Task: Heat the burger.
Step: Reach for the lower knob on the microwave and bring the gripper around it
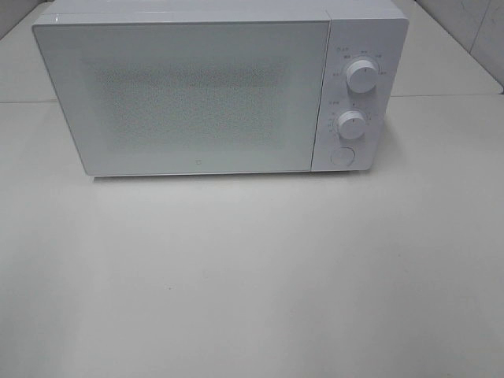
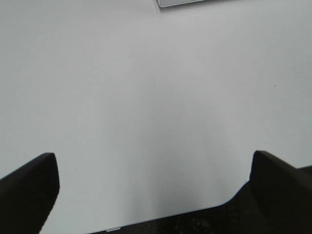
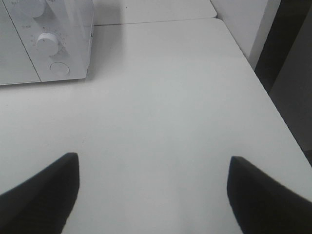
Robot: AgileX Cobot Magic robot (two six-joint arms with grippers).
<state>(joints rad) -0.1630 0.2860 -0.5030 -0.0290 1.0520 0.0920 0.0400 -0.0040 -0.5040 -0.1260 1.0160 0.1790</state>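
The work surface is a plain white table [image 1: 252,299], with pale wall panels behind it.

1. Left side. In the left wrist view, the left gripper [image 2: 153,162] hangs over bare tabletop close to the table's edge. Its two dark fingers [image 2: 29,190] stand wide apart, with nothing between them and nothing touching them. A corner of the microwave base is just visible on the far side of that view.

2. Centre. The white microwave [image 1: 181,94] sits upright at the back of the table, front panel facing me. Its door [image 1: 185,98] is flush with the housing, i.e. closed. The window is frosted and speckled, so I cannot see inside.

3. Control strip, right of the door. There is an upper knob [image 1: 361,76], a lower knob [image 1: 351,124] beneath it, and a round button [image 1: 342,155] at the bottom.

4. Right side. In the right wrist view, the right gripper [image 3: 153,162] is over bare table, well clear of the microwave's control-panel corner. Its dark fingers [image 3: 263,195] are spread and hold nothing. The table's right edge and a dark gap lie beyond.

5. Burger. I cannot tell its position from these three views.
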